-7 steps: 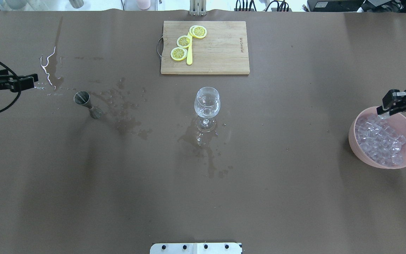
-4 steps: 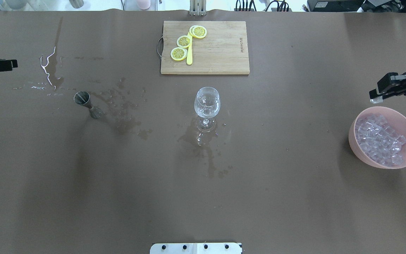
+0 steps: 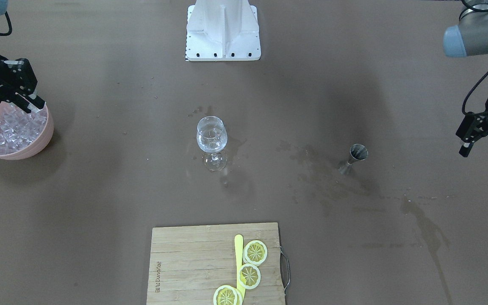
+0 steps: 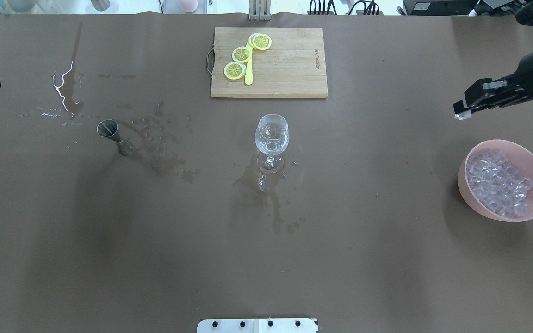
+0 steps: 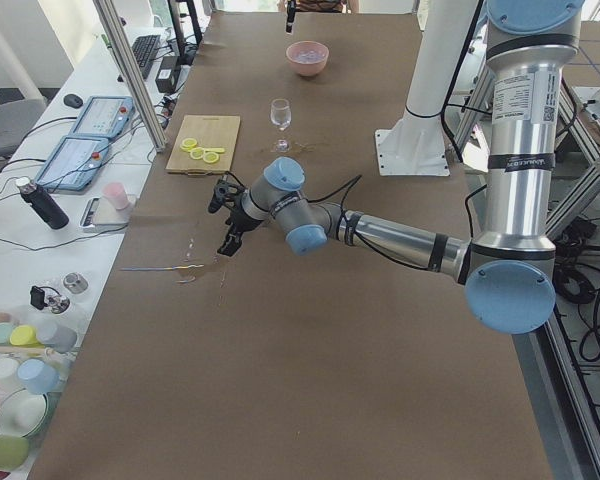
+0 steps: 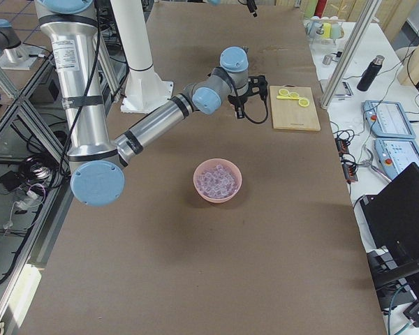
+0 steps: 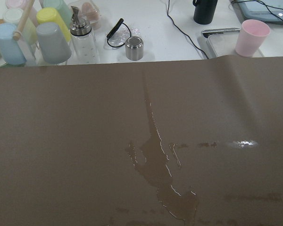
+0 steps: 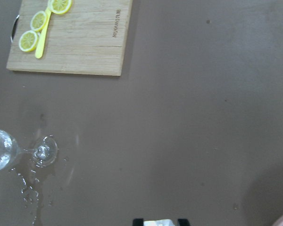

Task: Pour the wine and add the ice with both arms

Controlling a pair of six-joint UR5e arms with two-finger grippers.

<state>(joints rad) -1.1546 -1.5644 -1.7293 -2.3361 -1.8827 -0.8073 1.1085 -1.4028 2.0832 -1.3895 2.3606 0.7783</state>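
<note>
The right hand (image 4: 461, 110) is clamped on one ice cube (image 4: 461, 116) and is held in the air above the table (image 4: 387, 231), near the bowl (image 4: 464, 187) in which the other ice (image 4: 498, 187) is heaped. The left hand (image 3: 483, 151) is held with its fingers apart, empty. A little wine (image 4: 271, 144) is seen in the glass (image 4: 272, 122) at mid-table.

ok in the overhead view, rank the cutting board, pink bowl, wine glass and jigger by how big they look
1. cutting board, clearly the largest
2. pink bowl
3. wine glass
4. jigger, the smallest

All four stand on the same table, so nearness to the camera does not change the order.
</note>
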